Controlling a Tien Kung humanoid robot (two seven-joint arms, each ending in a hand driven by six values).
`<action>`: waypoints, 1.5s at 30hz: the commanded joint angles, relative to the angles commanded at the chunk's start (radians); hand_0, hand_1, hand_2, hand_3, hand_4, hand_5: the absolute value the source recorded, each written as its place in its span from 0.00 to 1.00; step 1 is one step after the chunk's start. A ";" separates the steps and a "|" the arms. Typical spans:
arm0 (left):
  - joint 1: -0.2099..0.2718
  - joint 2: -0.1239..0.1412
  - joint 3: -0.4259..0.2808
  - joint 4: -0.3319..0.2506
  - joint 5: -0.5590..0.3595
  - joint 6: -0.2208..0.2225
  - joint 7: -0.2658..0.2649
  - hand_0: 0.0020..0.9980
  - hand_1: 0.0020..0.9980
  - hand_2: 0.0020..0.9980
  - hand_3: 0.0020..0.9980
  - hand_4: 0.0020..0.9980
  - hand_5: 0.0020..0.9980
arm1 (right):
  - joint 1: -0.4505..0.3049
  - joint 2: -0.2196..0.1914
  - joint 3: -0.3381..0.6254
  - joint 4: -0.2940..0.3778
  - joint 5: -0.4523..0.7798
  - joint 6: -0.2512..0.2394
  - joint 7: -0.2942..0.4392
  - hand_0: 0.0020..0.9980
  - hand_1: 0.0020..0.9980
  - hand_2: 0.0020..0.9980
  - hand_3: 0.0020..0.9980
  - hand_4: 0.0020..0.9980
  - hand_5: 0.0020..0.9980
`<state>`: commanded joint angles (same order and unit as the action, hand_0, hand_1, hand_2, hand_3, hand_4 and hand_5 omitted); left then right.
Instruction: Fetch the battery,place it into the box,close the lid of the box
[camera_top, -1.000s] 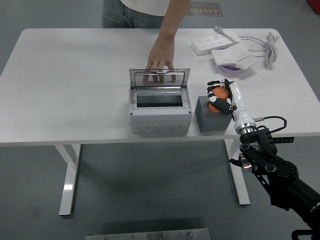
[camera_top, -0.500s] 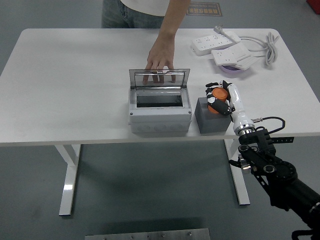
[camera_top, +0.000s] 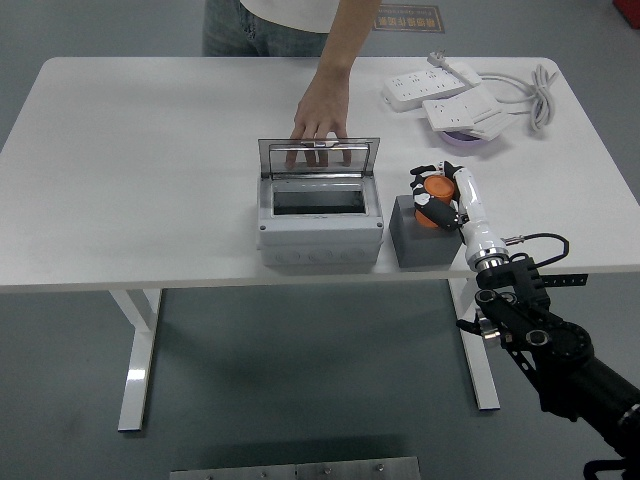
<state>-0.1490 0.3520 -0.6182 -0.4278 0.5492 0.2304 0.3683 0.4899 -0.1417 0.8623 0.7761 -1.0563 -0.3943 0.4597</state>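
Presumably the right hand (camera_top: 437, 192), clamped on the battery (camera_top: 436, 189), could drop it short of the box (camera_top: 320, 215).

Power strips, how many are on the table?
2. Both lie at the table's far right corner: one power strip farther back, the other power strip just in front of it, overlapping it. Their cord coils alongside.

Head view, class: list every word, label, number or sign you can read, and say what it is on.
Nothing can be read.
Floor sign beyond the table: reddish plate with print, too blurred to read.
Power strips, box, grey block: no legible text.
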 joint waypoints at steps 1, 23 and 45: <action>0.000 0.000 0.000 0.000 0.001 0.001 0.000 0.65 0.73 0.69 0.61 0.69 0.26 | 0.001 0.000 0.000 -0.001 0.000 0.000 0.000 0.29 0.36 0.45 0.52 0.16 0.19; -0.001 -0.001 -0.007 -0.001 0.017 0.018 -0.002 0.66 0.73 0.70 0.62 0.69 0.27 | 0.020 -0.006 0.014 0.007 -0.004 -0.003 -0.005 0.28 0.36 0.43 0.50 0.30 0.08; 0.003 -0.001 -0.015 -0.002 0.035 0.032 -0.002 0.66 0.74 0.71 0.62 0.70 0.29 | 0.064 -0.046 0.039 0.066 -0.033 -0.010 -0.032 0.27 0.35 0.39 0.34 0.29 0.17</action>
<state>-0.1457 0.3508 -0.6336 -0.4296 0.5842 0.2626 0.3667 0.5542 -0.1874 0.9017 0.8419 -1.0895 -0.4039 0.4276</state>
